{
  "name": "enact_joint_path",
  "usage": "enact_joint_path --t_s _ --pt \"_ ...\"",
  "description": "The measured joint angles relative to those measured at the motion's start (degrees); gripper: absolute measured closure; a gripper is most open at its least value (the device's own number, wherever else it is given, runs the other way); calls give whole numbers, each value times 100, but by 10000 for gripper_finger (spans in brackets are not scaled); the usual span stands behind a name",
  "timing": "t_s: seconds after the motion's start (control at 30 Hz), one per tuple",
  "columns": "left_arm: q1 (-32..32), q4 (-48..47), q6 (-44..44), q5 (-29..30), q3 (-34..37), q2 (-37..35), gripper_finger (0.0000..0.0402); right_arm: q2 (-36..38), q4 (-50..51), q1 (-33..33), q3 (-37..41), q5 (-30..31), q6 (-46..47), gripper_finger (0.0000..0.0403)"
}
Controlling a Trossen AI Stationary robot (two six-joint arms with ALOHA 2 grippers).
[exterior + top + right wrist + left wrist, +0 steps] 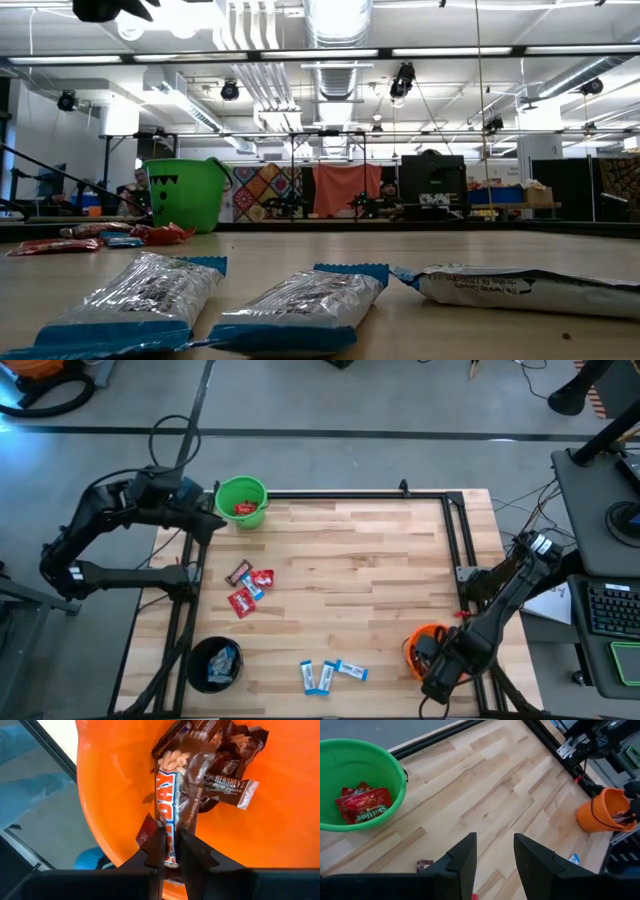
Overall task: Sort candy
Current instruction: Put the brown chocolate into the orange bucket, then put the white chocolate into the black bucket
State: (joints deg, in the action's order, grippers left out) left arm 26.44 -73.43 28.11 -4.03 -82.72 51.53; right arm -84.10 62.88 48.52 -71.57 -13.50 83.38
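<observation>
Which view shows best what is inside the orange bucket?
The right wrist view: it looks into the orange bucket, showing brown bars and the right gripper on one. The high view shows only its rim under the arm, the left wrist view its outside, the low view nothing.

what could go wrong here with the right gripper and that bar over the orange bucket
1. The right gripper pinches only one end of the dark brown bar inside the orange bucket; if the wrapper sticks to a finger, the bar may lift back out.
2. The orange bucket stands at the table's edge; a nudge while withdrawing might tip it off.
</observation>
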Motion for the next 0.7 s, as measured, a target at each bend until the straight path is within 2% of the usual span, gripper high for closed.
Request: enact_joint_path --t_s 0.17,0.4,0.53,0.7 --pt "0 7 68 -3 0 -47 288 31 144 -18 -15 0 -90 364" --pt "0 14 139 -3 0 -57 288 20 1215 -52 -2 -4 16 364" --pt "0 14 213 -7 0 -39 288 38 1222 -127 -67 11 255 364" --pt "0 13 243 -7 0 -35 288 72 1198 -319 -502 709 116 364"
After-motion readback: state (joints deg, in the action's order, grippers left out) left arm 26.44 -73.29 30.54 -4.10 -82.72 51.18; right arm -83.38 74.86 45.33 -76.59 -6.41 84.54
